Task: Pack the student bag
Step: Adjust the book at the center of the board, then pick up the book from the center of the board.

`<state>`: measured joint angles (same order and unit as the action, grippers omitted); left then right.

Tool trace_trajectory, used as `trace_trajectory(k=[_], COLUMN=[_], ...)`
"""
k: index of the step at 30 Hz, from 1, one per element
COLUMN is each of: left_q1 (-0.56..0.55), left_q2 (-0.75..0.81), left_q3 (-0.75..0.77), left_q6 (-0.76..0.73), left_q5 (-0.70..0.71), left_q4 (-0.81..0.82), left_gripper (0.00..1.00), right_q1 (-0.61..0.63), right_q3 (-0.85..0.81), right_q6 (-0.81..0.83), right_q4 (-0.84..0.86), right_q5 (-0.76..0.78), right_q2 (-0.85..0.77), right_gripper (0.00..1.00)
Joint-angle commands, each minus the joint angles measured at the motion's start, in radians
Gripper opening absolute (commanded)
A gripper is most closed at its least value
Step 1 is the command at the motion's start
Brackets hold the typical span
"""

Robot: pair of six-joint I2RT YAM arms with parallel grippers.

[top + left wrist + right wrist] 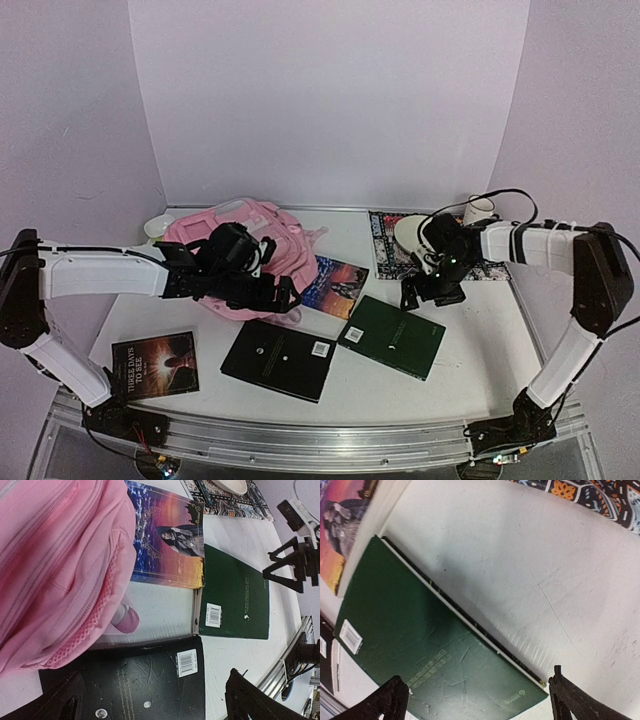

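The left gripper (156, 675) hung with its fingers spread wide over the far edge of a black book (140, 690) that lay flat with a barcode sticker facing up. The right gripper (479, 675) was just as wide apart and held nothing, poised above the long edge of a green book (420, 645). The green book lay just beside the black one. Behind both, a book with a colourful fantasy cover (340, 283) had its far corner against or under the student bag (290, 245). A dark paperback (155, 365) sat alone at the near left of the table (480, 350). A patterned placemat (385, 235) at the back right carried a white plate (410, 232), with a white cup (480, 208) behind it and a small white bowl (158, 227) at the back left. Whether the bowl held anything could not be told. The pink bag slumped at the back centre-left, its zips in view but its inside hidden. It was directly under the left arm's wrist and just beside the spread fingers, and well apart from the right gripper.
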<state>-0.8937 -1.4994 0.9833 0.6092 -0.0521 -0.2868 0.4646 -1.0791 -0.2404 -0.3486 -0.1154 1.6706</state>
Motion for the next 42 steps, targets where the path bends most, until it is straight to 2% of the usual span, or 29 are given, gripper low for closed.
trace_trajectory(k=[1, 5, 8, 14, 21, 24, 28, 32, 35, 42], left_q1=[-0.037, -0.075, -0.102, -0.150, -0.174, -0.183, -0.189, -0.189, -0.189, -0.189], left_q2=[0.006, -0.046, -0.098, -0.192, -0.271, -0.288, -0.306, -0.333, -0.365, -0.462], left_q3=[-0.010, 0.006, 0.036, 0.100, 0.132, 0.149, 0.179, 0.212, 0.240, 0.304], left_q6=[0.057, 0.071, 0.073, 0.063, 0.053, 0.049, 0.044, 0.030, 0.018, 0.004], left_q5=[-0.016, -0.037, -0.055, -0.096, -0.159, -0.171, -0.177, -0.185, -0.186, -0.234], left_q4=[0.080, 0.110, 0.121, 0.124, 0.124, 0.124, 0.125, 0.126, 0.126, 0.126], left_gripper=[0.99, 0.98, 0.97, 0.96, 0.84, 0.78, 0.73, 0.69, 0.66, 0.59], right_q1=[-0.011, -0.012, -0.003, 0.052, 0.114, 0.118, 0.118, 0.118, 0.118, 0.120], right_q3=[-0.042, -0.008, 0.056, 0.206, 0.322, 0.335, 0.335, 0.331, 0.334, 0.365], right_q6=[0.089, 0.083, 0.048, -0.065, -0.199, -0.239, -0.269, -0.274, -0.267, -0.281], right_q4=[-0.061, -0.047, -0.017, 0.052, 0.168, 0.203, 0.210, 0.224, 0.250, 0.375], right_q5=[-0.040, -0.114, -0.192, -0.337, -0.493, -0.462, -0.280, -0.191, -0.197, -0.380], right_q2=[0.083, 0.125, 0.116, -0.010, -0.174, -0.205, -0.201, -0.146, -0.098, -0.071], right_gripper=[0.98, 0.98, 0.94, 0.84, 0.77, 0.76, 0.77, 0.78, 0.77, 0.69])
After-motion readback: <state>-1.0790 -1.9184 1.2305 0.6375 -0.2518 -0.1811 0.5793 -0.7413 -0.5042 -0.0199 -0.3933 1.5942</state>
